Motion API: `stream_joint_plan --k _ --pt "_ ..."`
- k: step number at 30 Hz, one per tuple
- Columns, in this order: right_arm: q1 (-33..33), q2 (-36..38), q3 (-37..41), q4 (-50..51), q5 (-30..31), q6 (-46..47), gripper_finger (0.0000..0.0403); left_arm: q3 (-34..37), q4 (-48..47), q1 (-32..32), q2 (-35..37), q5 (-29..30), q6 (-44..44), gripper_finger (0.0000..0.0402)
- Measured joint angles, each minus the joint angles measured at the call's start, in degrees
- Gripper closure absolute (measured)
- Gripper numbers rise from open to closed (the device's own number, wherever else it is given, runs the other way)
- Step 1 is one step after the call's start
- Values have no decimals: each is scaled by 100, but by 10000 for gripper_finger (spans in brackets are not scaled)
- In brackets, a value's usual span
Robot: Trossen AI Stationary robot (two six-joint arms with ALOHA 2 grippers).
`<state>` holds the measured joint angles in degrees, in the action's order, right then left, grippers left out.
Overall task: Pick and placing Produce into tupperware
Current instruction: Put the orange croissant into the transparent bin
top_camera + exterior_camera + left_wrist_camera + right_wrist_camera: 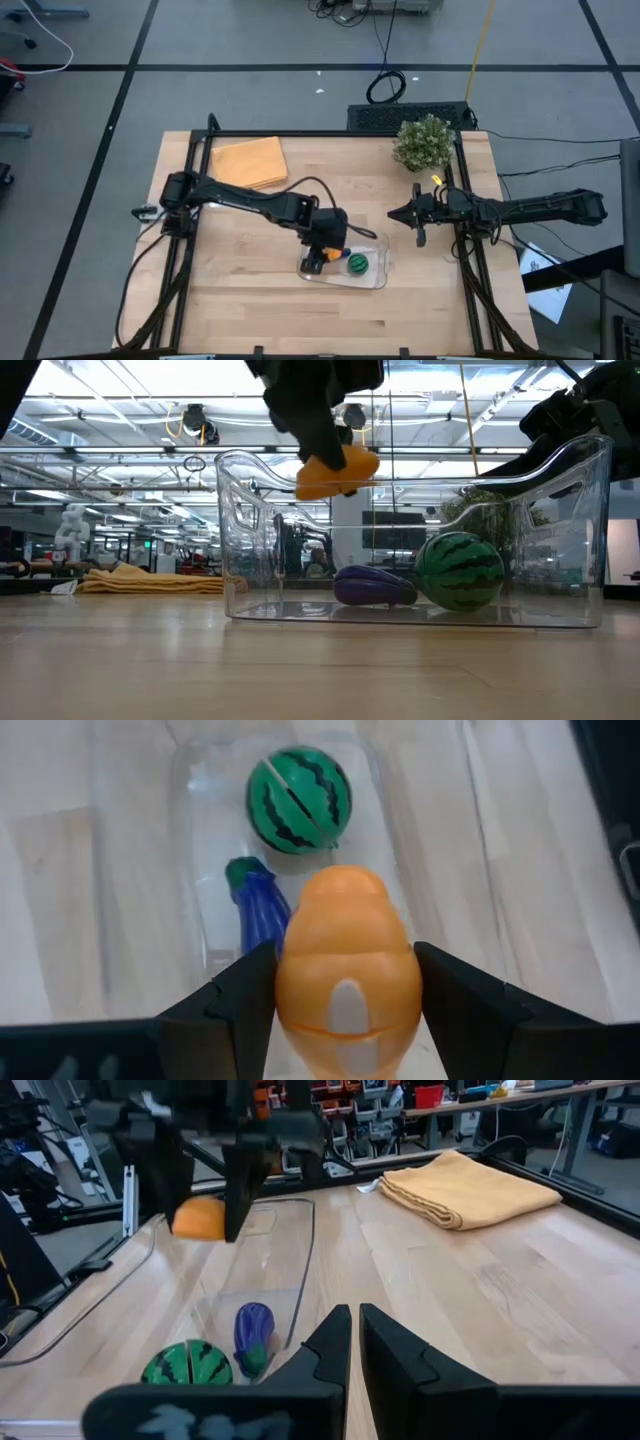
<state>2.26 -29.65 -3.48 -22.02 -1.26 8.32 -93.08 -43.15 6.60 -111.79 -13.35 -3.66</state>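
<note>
Writing: none readable.
Left gripper (345,1010): clamped on orange piece (347,965), above the tupperware (378,278).
Inside: purple piece (374,587), green striped piece (459,571).
Right gripper (419,216): fingers together, empty, right of tupperware.
Surface: pale wood table (250,290); workshop behind.

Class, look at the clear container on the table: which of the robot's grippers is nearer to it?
Left. The left gripper hangs over the tupperware, holding the orange piece; the right gripper waits off to its side.

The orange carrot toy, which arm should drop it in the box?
Left. Its tool already grips the carrot above the tupperware, where the eggplant and watermelon lie. The right tool waits aside.
</note>
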Motion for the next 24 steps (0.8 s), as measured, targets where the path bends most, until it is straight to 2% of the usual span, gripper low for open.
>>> stream_joint_plan --k 9,17,24 --pt "0 0 1 -2 0 -22 387 0 14 82 -150 -43 -325 190" --pt "0 0 2 -49 0 -22 387 0 272 109 -150 -36 202 190" --pt "1 0 1 -48 0 -22 387 0 404 291 -150 388 382 190"
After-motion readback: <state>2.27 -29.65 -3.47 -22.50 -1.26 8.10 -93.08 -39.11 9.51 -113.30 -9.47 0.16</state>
